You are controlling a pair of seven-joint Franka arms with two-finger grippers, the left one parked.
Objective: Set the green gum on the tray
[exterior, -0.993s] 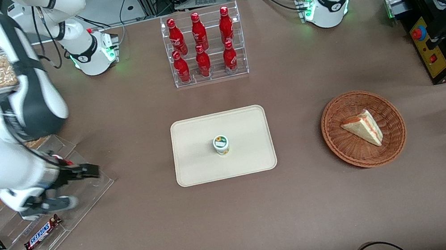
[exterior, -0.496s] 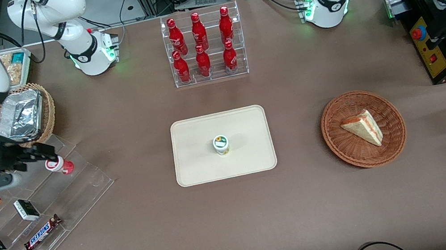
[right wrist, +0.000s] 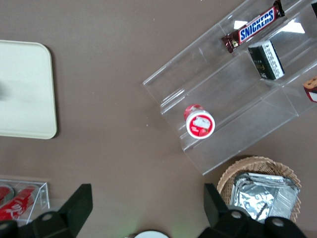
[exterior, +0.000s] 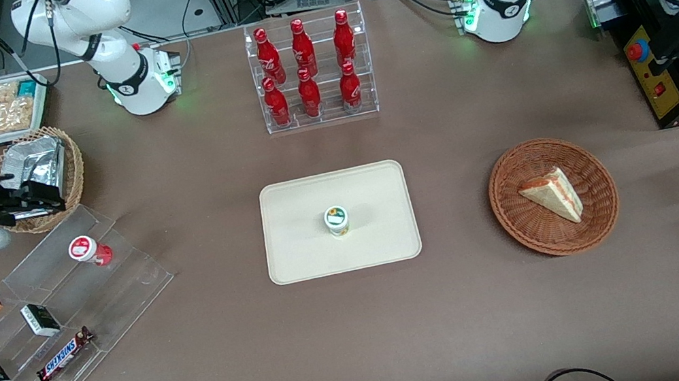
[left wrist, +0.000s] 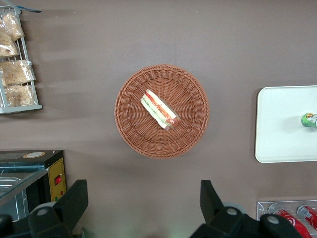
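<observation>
The green gum [exterior: 337, 220] stands upright near the middle of the cream tray [exterior: 301, 252]; the parked arm's wrist view shows the green gum [left wrist: 310, 120] on the tray [left wrist: 280, 124] too. My gripper [exterior: 40, 197] hangs open and empty at the working arm's end of the table, over a wicker basket holding a foil container [exterior: 36, 173]. In the right wrist view its fingers [right wrist: 79, 203] stand wide apart with bare table between them, and a corner of the tray [right wrist: 29, 99] shows.
A red-lidded gum bottle [exterior: 89, 250] stands on a clear acrylic stepped shelf [exterior: 120, 282] with Snickers bars [exterior: 63, 354] and small boxes. A rack of red bottles [exterior: 309, 71] stands farther from the camera than the tray. A wicker basket [exterior: 599, 216] with a sandwich lies toward the parked arm.
My arm has swung up and away from the acrylic shelf to above the foil basket. The red-lidded bottle, earlier hidden by it, now shows. The green gum has stayed put.
</observation>
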